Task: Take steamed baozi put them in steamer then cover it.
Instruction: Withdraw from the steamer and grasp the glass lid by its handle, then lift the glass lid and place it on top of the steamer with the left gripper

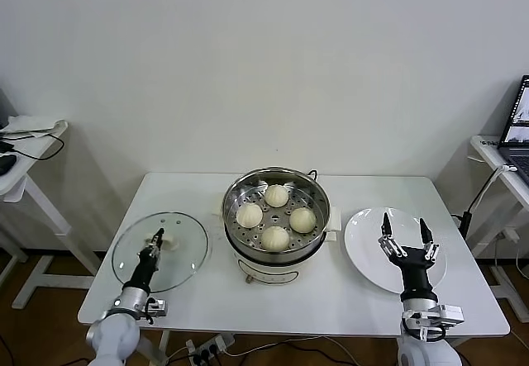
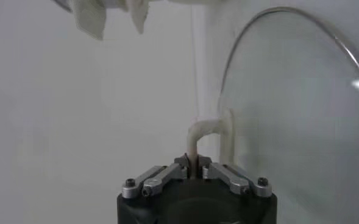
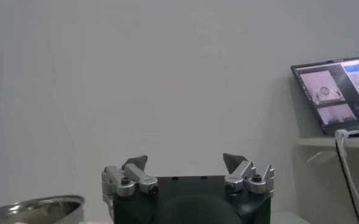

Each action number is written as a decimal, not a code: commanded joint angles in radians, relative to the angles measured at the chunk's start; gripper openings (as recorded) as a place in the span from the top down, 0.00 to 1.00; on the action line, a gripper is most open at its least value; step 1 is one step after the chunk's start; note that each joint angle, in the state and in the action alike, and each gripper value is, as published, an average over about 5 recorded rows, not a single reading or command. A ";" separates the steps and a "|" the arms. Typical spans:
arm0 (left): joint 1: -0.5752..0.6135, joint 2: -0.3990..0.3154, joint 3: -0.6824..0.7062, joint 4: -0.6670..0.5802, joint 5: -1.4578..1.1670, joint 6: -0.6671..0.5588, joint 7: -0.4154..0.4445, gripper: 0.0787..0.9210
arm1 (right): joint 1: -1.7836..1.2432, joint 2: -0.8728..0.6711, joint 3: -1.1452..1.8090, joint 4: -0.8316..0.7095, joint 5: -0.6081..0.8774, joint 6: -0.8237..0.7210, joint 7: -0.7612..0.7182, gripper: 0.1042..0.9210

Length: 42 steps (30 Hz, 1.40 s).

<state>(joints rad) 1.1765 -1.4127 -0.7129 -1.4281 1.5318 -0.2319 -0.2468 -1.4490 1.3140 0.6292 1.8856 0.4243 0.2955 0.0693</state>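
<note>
Pinching only the thin white handle [image 2: 205, 129], left pincer [image 1: 154, 238] risks the glass cover [image 1: 178, 254] swinging or slipping when lifted; right pincer [image 1: 406, 238] hangs released.

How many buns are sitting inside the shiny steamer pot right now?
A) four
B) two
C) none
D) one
A: the head view shows four buns resting on the holed tray of the open steamer, while the white plate beside it holds none.

left gripper [image 1: 156, 235]: clamped tight | right gripper [image 1: 405, 232]: fingers spread, raised
</note>
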 commanded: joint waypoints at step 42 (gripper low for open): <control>-0.277 0.191 0.888 -0.545 -0.177 0.941 0.518 0.87 | -0.009 0.029 0.045 -0.007 -0.038 0.022 0.003 0.12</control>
<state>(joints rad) 1.1204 -1.1890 -0.0893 -2.0459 1.3427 0.5311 0.2094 -1.4566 1.3345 0.6724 1.8807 0.3980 0.3164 0.0718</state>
